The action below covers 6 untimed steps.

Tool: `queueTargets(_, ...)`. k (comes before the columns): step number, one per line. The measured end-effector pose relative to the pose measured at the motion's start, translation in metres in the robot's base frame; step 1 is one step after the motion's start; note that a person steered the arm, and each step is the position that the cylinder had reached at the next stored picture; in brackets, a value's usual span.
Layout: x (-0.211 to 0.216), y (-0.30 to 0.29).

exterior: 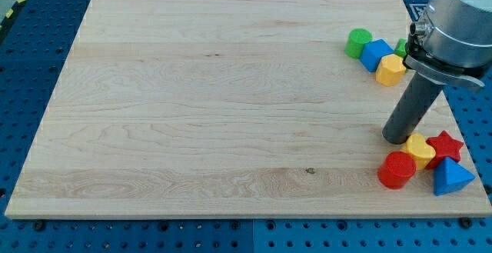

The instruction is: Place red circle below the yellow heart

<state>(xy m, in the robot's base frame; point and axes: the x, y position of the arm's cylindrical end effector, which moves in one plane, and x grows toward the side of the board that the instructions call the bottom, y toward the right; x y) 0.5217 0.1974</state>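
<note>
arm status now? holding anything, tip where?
No gripper, so nothing held: just the rod. My tip is on the board, at the yellow heart's upper-left edge, above the red circle; contact cannot be told.

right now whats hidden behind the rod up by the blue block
A green block peeks out beside the blue block and yellow block; the rod covers most of it, so its shape cannot be told. My tip sits at the yellow heart's upper-left edge.
</note>
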Motion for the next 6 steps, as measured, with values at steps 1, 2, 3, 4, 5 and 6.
queueTargets(1,0.0,-0.046)
queueTargets(2,0.003,-0.078)
queueTargets(3,0.02,-0.075)
queueTargets(4,0.041,-0.073)
queueTargets(5,0.043,-0.047)
queueTargets(6,0.043,-0.018)
